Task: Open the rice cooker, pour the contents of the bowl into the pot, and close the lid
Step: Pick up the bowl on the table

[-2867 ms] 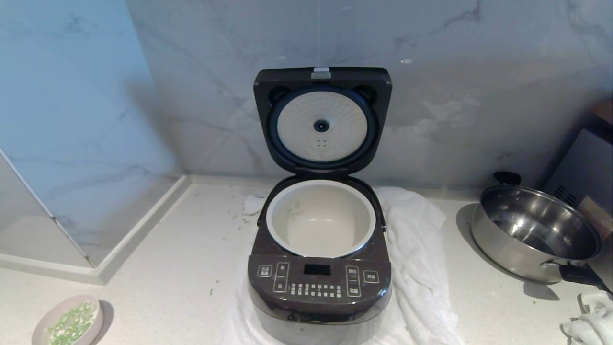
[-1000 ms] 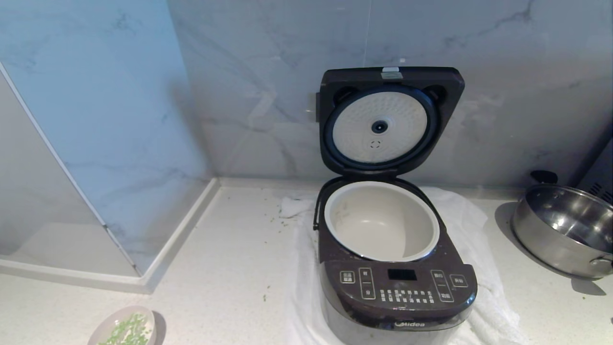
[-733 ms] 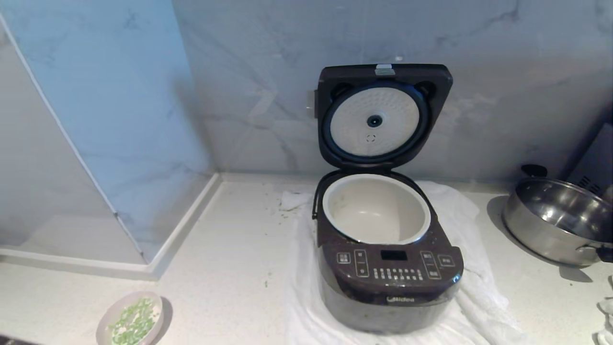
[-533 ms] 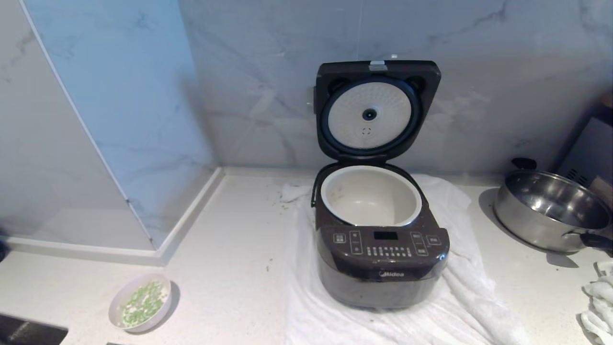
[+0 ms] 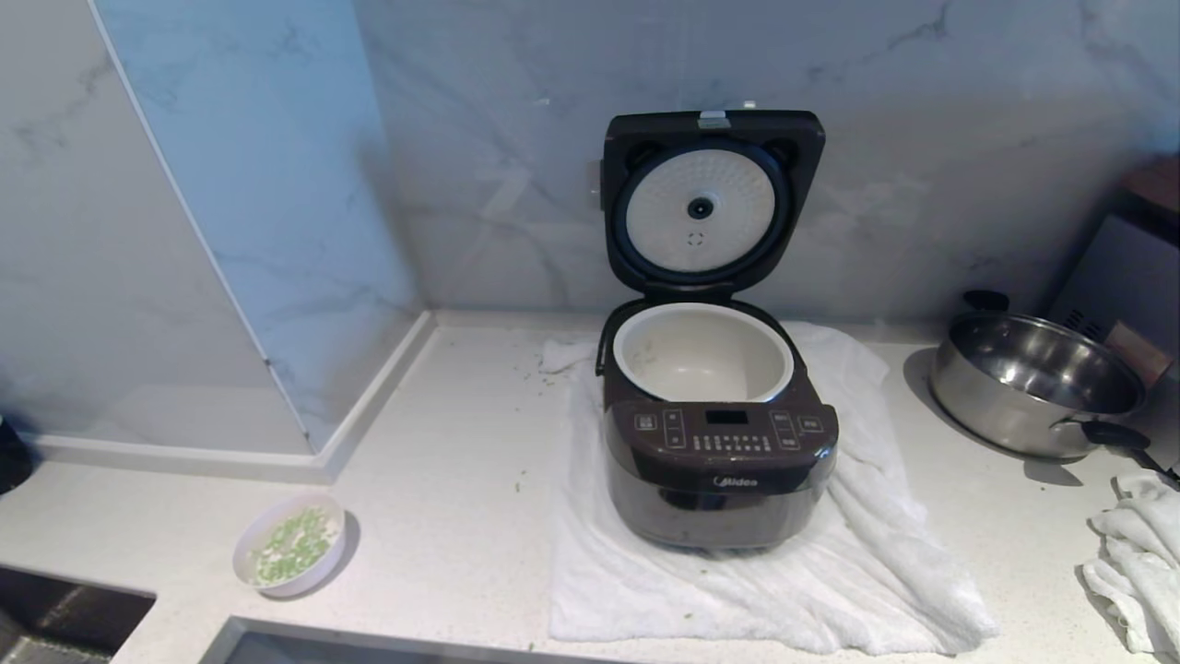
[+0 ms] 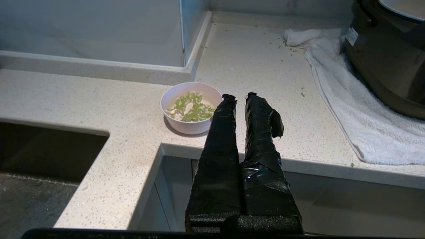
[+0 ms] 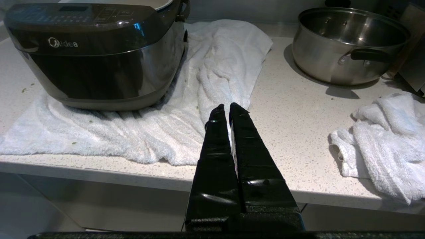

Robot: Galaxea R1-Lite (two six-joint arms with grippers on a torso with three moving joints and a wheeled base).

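Observation:
The dark-brown rice cooker [image 5: 719,461] stands on a white towel with its lid [image 5: 710,198] raised upright against the wall, the pale dimpled plate facing me. The cream-white pot [image 5: 702,355] inside holds nothing I can see. At the counter's front left sits the small pink bowl [image 5: 289,544], its contents [image 5: 293,542] chopped green bits. In the left wrist view my left gripper [image 6: 240,96] is shut and holds nothing, just off the counter edge, beside and short of the bowl [image 6: 191,108]. My right gripper [image 7: 227,107] is shut, holding nothing, before the counter edge right of the cooker [image 7: 96,53].
A steel pan [image 5: 1037,383] with black handles stands at the right. A crumpled white cloth [image 5: 1134,553] lies at the front right. The white towel [image 5: 765,590] spreads under the cooker. A dark sink opening [image 6: 49,156] lies left of the bowl. Marble walls close the back and left.
The whole head view has pulled back and shifted, so the camera moved. The cooker, bowl and pan keep their places on the counter.

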